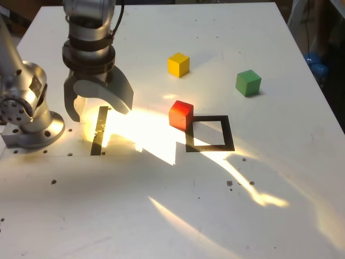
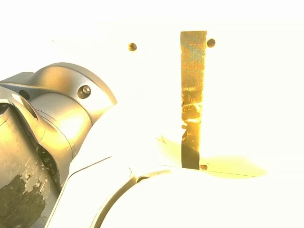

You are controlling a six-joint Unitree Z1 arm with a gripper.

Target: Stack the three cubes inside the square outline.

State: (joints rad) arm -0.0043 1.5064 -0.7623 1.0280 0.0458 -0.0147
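Observation:
In the exterior view the red cube (image 1: 181, 115) rests on the white table, touching the left side of the black square outline (image 1: 210, 134) from outside. The yellow cube (image 1: 178, 65) lies farther back, and the green cube (image 1: 248, 82) sits to the back right. My gripper (image 1: 98, 110) hangs open and empty at the exterior view's left, above the straight black strip (image 1: 99, 131), well apart from every cube. The wrist view is washed out by glare and shows only the strip (image 2: 192, 99) and the arm's base (image 2: 52, 137); no cube appears there.
The arm's metal base (image 1: 27, 116) stands at the exterior view's far left. Bright sunlight patches cross the table (image 1: 178, 216). A blue object (image 1: 315, 62) lies beyond the table's right edge.

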